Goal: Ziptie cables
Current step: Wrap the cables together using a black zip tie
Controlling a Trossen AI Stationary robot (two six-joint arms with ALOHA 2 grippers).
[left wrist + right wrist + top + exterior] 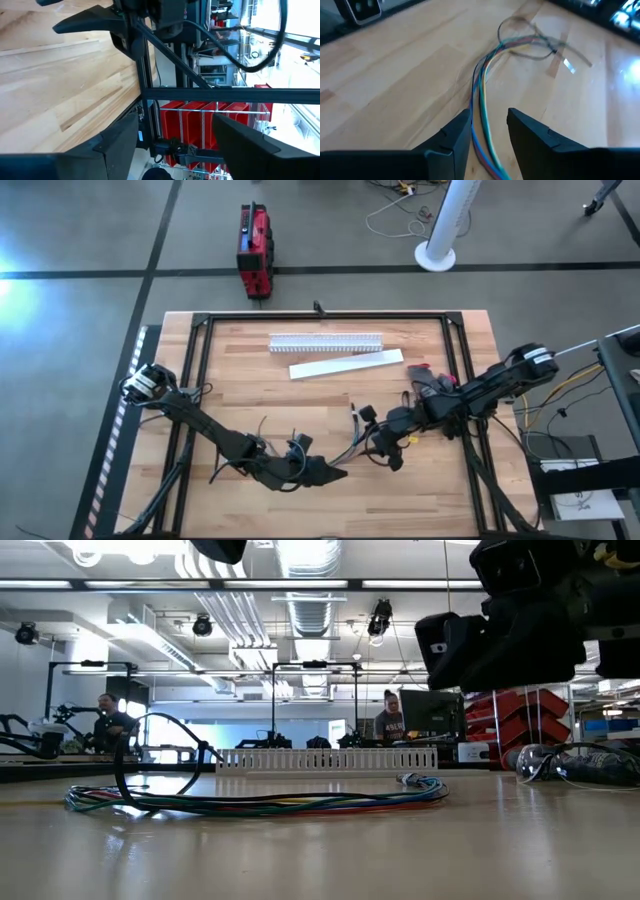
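A bundle of coloured cables [356,442] lies flat on the wooden table [250,390], near the middle of its front half. The low view shows the bundle [260,803] along its length, with a black loop [160,755] rising from its left end. My right gripper [385,452] hangs open over the bundle. In the right wrist view the cables [482,85] run between its two fingers [489,117] and end in a grey loop [520,27]. I see no touch. My left gripper [335,473] is open just left of the cables, with nothing between its fingers [175,125].
A white slotted cable duct [325,341] and a white lid strip [346,364] lie at the table's far side. A black frame rail [320,317] borders the table. A red box [255,248] stands on the floor beyond. People sit far off in the room [388,715].
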